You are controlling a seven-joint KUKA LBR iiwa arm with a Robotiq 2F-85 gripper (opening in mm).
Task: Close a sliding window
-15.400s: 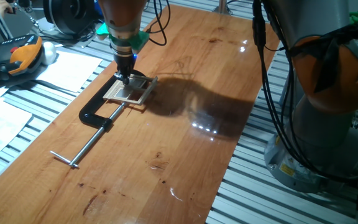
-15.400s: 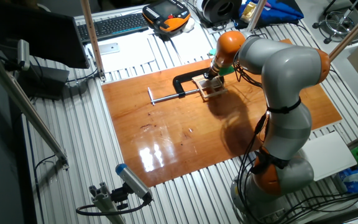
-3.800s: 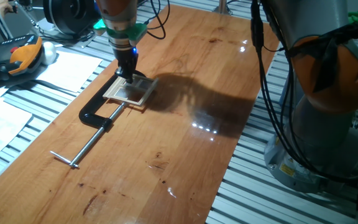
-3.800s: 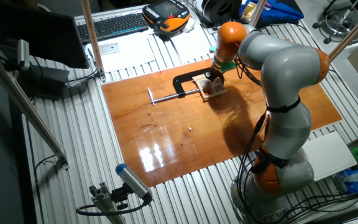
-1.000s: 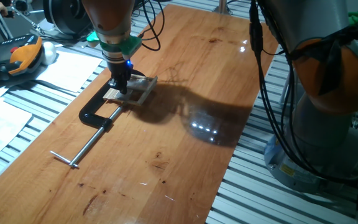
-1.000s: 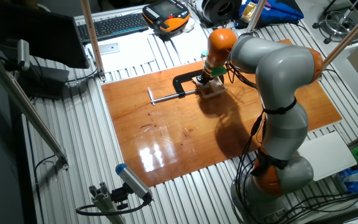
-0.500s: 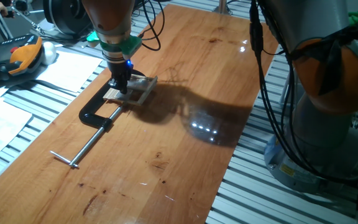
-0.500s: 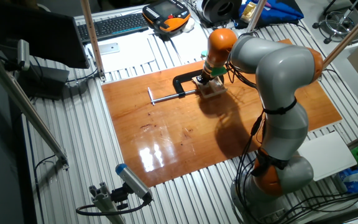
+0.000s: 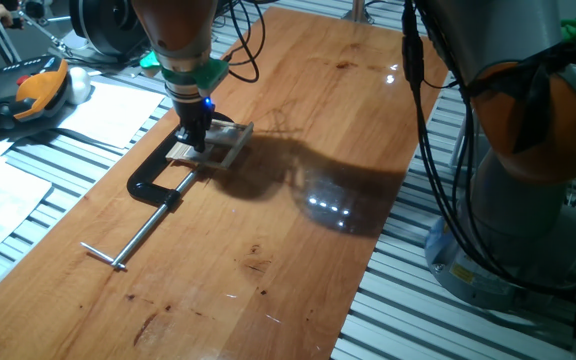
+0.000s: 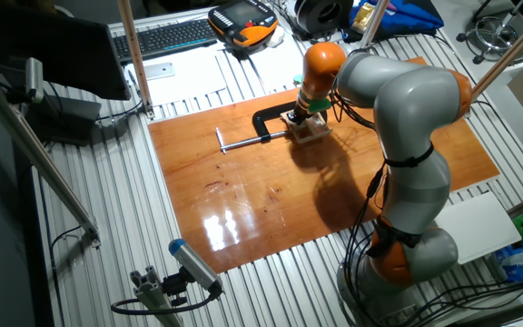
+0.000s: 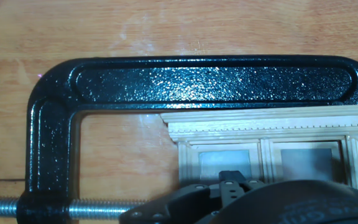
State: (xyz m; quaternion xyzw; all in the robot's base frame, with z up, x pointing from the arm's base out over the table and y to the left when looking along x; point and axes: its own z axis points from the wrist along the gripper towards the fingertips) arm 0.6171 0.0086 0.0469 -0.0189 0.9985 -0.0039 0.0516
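Note:
The sliding window [image 9: 224, 145] is a small pale wood frame lying flat on the wooden board, held inside the black C-clamp [image 9: 151, 184]. My gripper [image 9: 196, 143] points straight down, its narrow fingers together, with the tips on the window's end nearest the clamp screw. In the other fixed view the gripper [image 10: 302, 116] stands over the window [image 10: 315, 133]. In the hand view the window [image 11: 266, 132] shows two panes side by side under the clamp's black back [image 11: 197, 78]. The dark fingers [image 11: 231, 182] cover the window's lower edge.
The clamp's steel screw bar [image 9: 138, 235] reaches toward the board's near left. The wooden board [image 9: 298, 250] lies on a slatted metal table. Papers [image 9: 108, 110] and an orange-black pendant [image 9: 30, 90] lie to the left. The arm's base [image 9: 528, 190] stands at the right.
Nothing has moved in the last second. Compared with about four seconds ago, my gripper has shifted along the window from its far end toward the clamp screw side.

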